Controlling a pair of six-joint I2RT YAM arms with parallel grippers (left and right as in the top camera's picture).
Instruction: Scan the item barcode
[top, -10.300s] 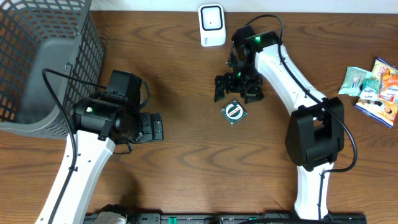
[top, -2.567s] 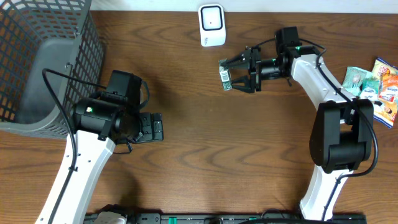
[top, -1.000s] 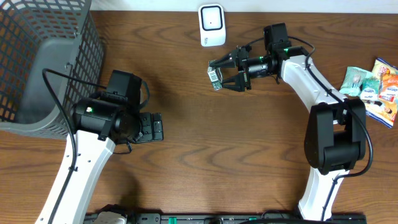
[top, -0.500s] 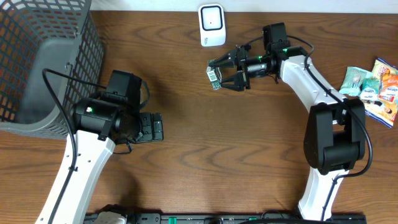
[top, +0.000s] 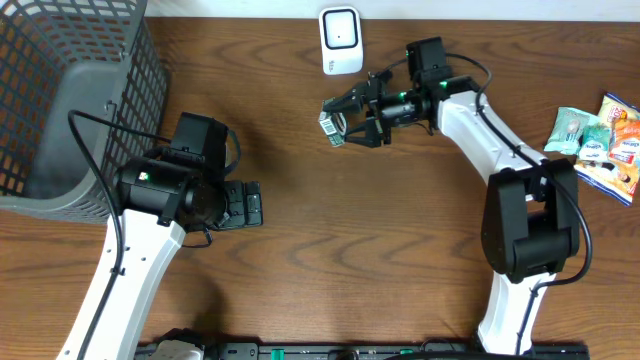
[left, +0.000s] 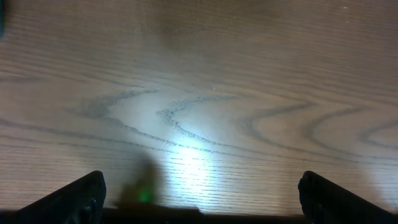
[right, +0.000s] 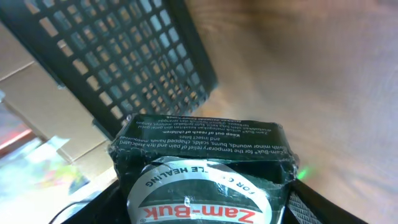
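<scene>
The black right fingers (top: 345, 98) hold a small dark box (top: 327, 124) with a white label, near the white rectangular scanner (top: 341, 40).

I see a brown table (top: 330, 270) with dark wavy grain. The basket (top: 60, 90) at its far left corner is a dark grey grid. The box (right: 199, 146) is dark green, its round label (right: 186, 177) white with red letters. The scanner (top: 341, 40) is white.
</scene>
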